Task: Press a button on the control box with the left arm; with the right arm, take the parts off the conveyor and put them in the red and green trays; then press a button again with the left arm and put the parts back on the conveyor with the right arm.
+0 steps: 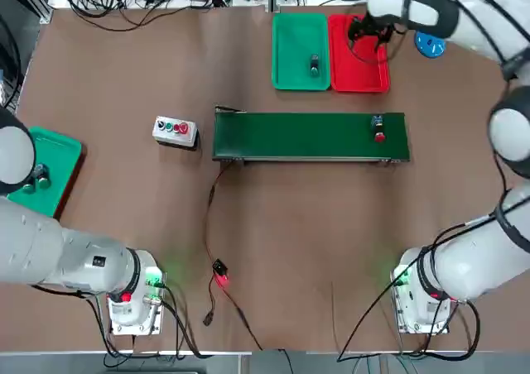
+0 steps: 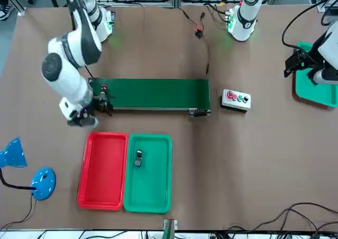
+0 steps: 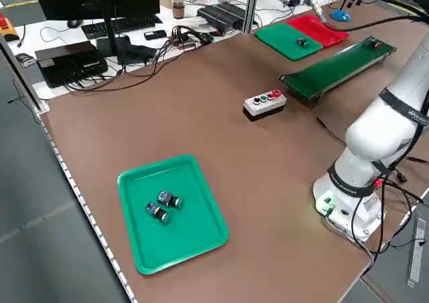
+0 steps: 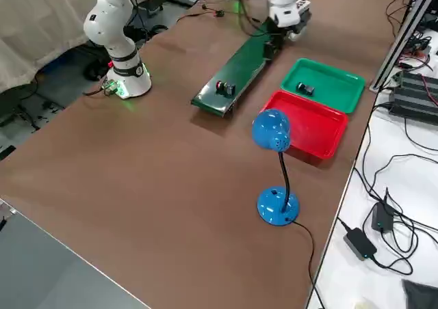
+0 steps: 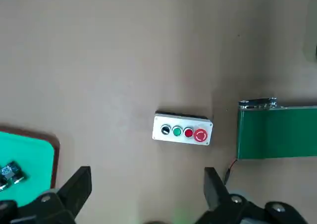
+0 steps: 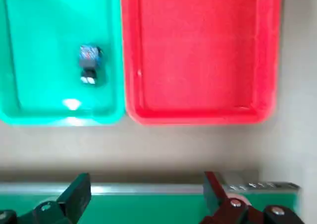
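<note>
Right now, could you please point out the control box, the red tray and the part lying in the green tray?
control box (image 1: 175, 131), top view, on its lid beside the buttons.
red tray (image 2: 102, 170), front view, on its bare floor.
part in the green tray (image 6: 89, 61), right wrist view, on its body.

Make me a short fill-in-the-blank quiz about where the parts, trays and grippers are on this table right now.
1. The green tray holds ____ part.
2. The red tray holds ____ parts.
3. The part with the red tip lies on the ____.
4. The right gripper, above the red tray, has its jaws ____.

Missing words: one; no; conveyor; open
</note>
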You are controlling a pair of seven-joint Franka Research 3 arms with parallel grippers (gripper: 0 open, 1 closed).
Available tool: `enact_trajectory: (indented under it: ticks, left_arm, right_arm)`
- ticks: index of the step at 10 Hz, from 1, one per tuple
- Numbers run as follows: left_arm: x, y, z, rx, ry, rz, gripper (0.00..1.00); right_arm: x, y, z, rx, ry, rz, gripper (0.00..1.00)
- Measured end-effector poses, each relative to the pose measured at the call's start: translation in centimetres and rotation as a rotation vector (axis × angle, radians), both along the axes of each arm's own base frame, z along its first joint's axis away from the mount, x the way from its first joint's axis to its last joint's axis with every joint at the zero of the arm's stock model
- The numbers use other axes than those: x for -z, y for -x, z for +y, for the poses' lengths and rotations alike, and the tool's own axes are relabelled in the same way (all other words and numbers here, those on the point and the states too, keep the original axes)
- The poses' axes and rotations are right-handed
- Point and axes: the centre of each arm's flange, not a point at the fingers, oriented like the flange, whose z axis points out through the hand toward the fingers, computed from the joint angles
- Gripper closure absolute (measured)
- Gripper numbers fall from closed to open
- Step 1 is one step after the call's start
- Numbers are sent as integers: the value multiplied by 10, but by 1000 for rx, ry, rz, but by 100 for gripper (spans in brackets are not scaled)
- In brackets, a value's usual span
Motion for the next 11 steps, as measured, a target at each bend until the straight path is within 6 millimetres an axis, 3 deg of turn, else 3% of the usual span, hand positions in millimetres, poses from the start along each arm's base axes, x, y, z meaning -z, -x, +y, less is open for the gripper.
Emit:
enact_trajectory:
  ticks: [3,5,8,11]
  left_arm:
    - [0,0,0,0,0,-1,0]
    - [0,0,0,0,0,-1,0]
    - [0,0,1,-1,0,-1,0]
    - [0,0,1,-1,0,-1,0]
  right_arm:
    - [49,-52,49,212,-67,-140,0]
    - [84,-57,68,248,-91,-180,0]
    - [105,-67,78,266,-143,-280,0]
    - [139,-67,81,261,-137,-285,0]
